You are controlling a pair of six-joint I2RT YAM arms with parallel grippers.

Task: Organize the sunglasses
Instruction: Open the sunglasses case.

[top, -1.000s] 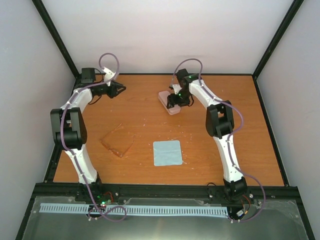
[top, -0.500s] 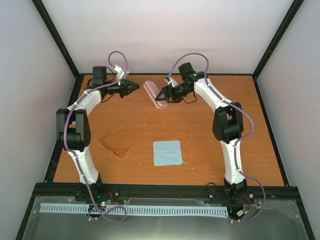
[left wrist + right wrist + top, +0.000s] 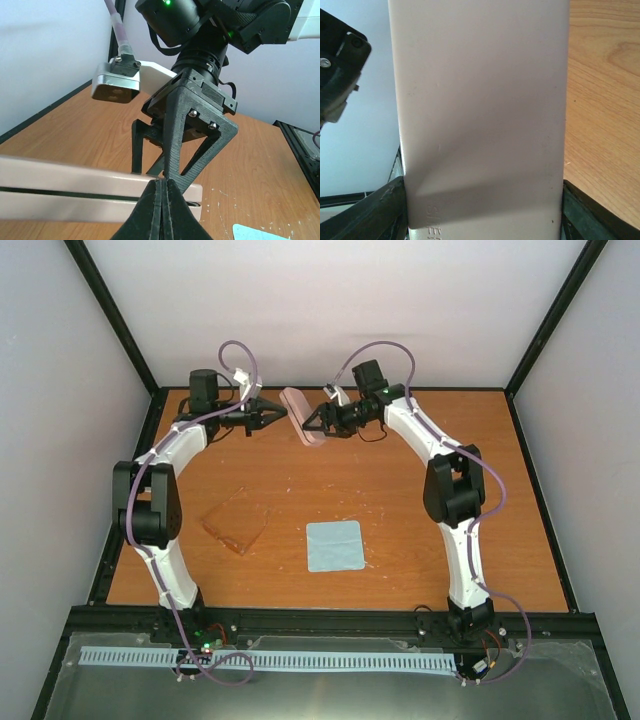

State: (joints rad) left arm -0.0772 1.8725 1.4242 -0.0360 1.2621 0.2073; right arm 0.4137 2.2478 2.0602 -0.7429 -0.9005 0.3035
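The sunglasses [image 3: 236,524], see-through amber-brown, lie on the table at the left, far from both grippers. My right gripper [image 3: 314,424] is shut on the closed pink case [image 3: 298,412] and holds it in the air near the back wall. In the right wrist view the case [image 3: 480,100] fills the frame, with a finger [image 3: 375,212] at each lower side. My left gripper [image 3: 281,415] is shut with nothing in it, its tips right at the case's left side. In the left wrist view the closed fingertips [image 3: 164,186] sit against the case [image 3: 60,175].
A light blue cloth [image 3: 334,545] lies flat at the table's middle front, and its corner [image 3: 255,234] shows in the left wrist view. The back wall is just behind both grippers. The right arm's gripper body [image 3: 192,125] stands directly facing the left wrist camera.
The right gripper lifted the pink case off the table and carried it left and back. The left gripper moved right up to the case and closed.
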